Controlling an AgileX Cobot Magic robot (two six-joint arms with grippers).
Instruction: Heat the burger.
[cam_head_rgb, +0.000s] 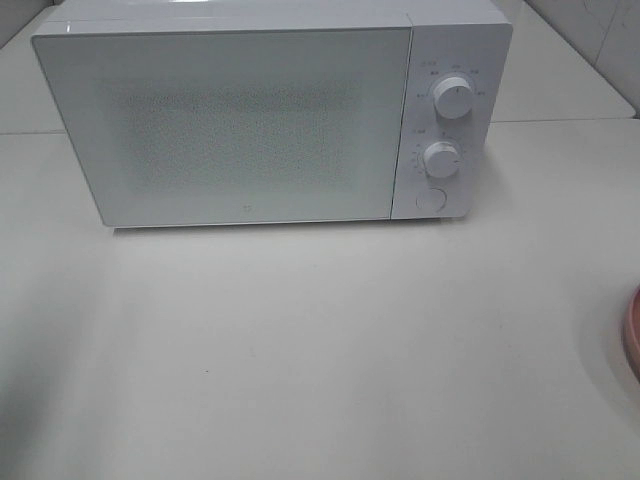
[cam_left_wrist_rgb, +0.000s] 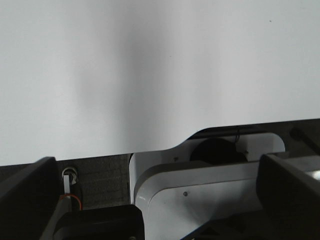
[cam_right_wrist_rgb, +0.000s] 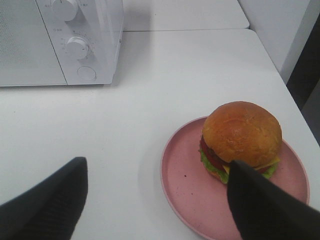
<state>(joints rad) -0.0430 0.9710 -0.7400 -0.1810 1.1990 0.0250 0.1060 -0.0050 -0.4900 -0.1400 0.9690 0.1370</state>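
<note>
On the white table (cam_head_rgb: 300, 350), a microwave (cam_head_rgb: 250, 120) is standing with its door shut and two knobs (cam_head_rgb: 453, 98) on its right panel. Near the table's right edge, the burger (cam_right_wrist_rgb: 241, 137) is sitting on a pink plate (cam_right_wrist_rgb: 187, 182), well apart from the microwave. Above it, the right gripper (cam_right_wrist_rgb: 155, 200) is hovering with jaws spread, holding nothing. Over bare table at the left, the left gripper (cam_left_wrist_rgb: 160, 200) is hanging wide apart and empty.

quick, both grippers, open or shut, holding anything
left gripper: open, holding nothing
right gripper: open, empty, above the plate near the burger
</note>
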